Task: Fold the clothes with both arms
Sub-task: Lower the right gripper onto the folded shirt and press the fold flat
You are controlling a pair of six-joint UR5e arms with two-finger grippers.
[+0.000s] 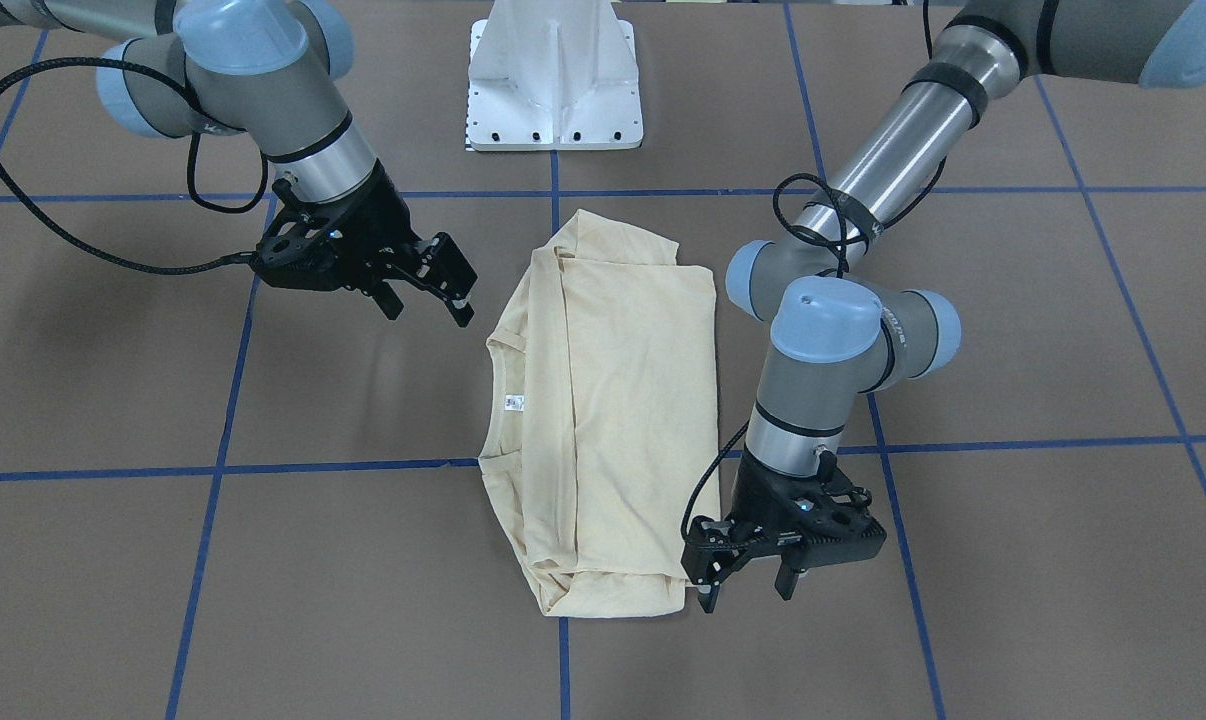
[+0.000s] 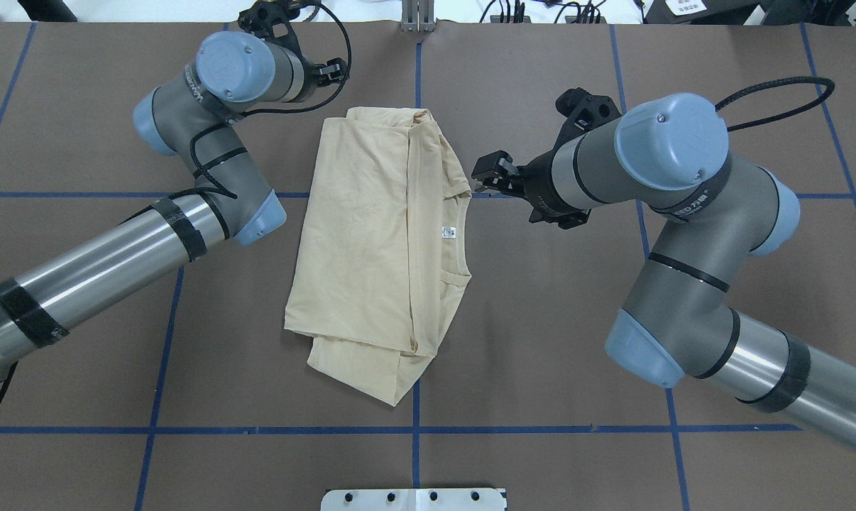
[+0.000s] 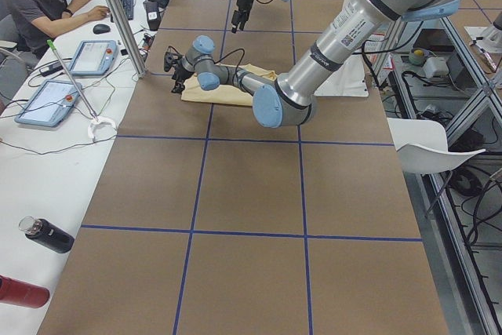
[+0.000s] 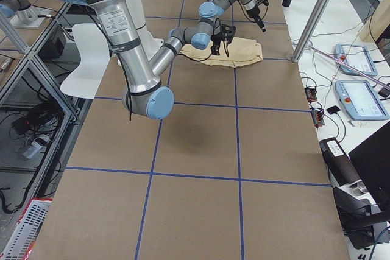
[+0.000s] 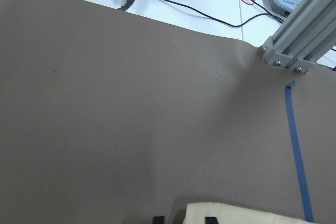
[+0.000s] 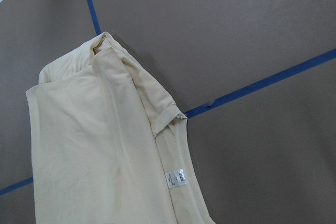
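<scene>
Cream knit short-sleeved T-shirt (image 1: 613,420): folded into a long rectangle, sleeves sticking out at both ends, flat at mid-table (image 1: 363,560); neck label (image 1: 512,403) face up on the 3 o'clock edge, overhead view. Left gripper (image 1: 745,592): jaws apart, empty, low at the 11 o'clock corner; contact with cloth unclear. Right gripper (image 1: 430,312): jaws apart, empty, raised off the 2 o'clock corner, apart from cloth. Step judged: crosswise half-fold, far end to near. Recommended: bring right gripper down to match left; pinch every layer at both far corners; lift level, carry toward 6 o'clock together, lay edge on edge.
</scene>
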